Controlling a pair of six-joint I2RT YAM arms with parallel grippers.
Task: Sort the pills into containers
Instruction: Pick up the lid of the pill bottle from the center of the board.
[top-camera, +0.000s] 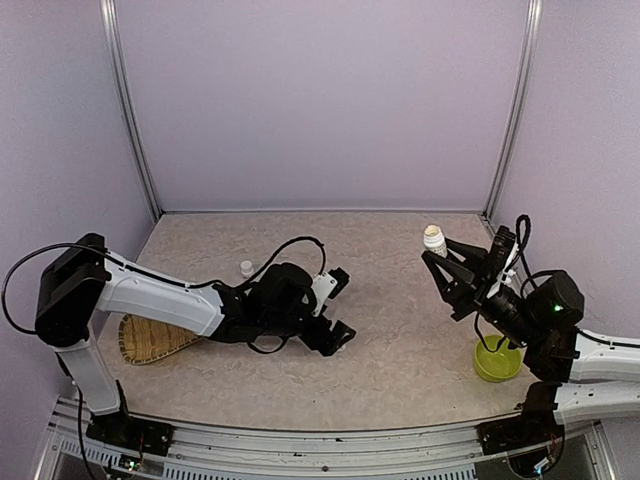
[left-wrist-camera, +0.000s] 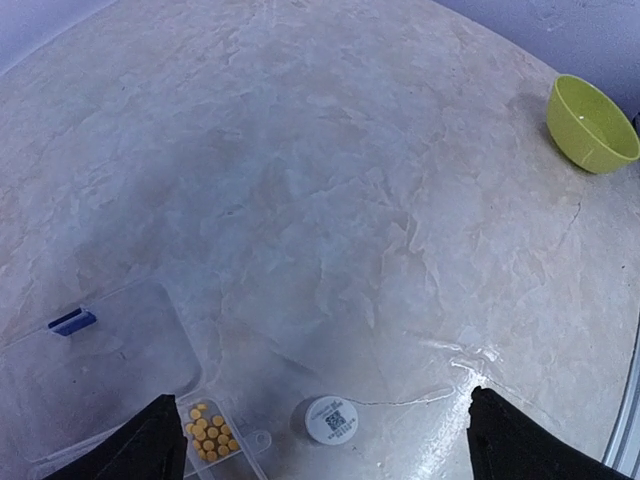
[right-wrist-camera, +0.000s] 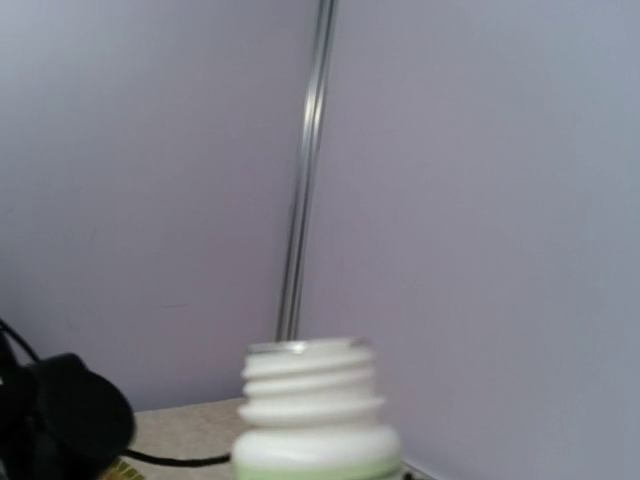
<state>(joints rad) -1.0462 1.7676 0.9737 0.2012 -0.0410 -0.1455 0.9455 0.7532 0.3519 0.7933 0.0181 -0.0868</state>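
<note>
The clear compartment box (left-wrist-camera: 95, 375) lies on the table with its lid open, at the lower left of the left wrist view. One compartment holds several orange-yellow pills (left-wrist-camera: 210, 430). No dark pill shows. My left gripper (left-wrist-camera: 320, 396) is open wide and empty, low over the table, with a white bottle cap (left-wrist-camera: 330, 420) between its fingers. In the top view the left gripper (top-camera: 344, 305) and arm hide the box. My right gripper (top-camera: 440, 252) is shut on a white, uncapped pill bottle (top-camera: 434, 239), held upright above the table; the bottle's threaded neck (right-wrist-camera: 312, 385) shows at the bottom of the right wrist view.
A lime-green bowl (top-camera: 497, 359) stands at the right front, under the right arm; it also shows in the left wrist view (left-wrist-camera: 590, 122). A woven bamboo tray (top-camera: 148, 339) lies at the left front. A small white object (top-camera: 246, 267) stands behind the left arm.
</note>
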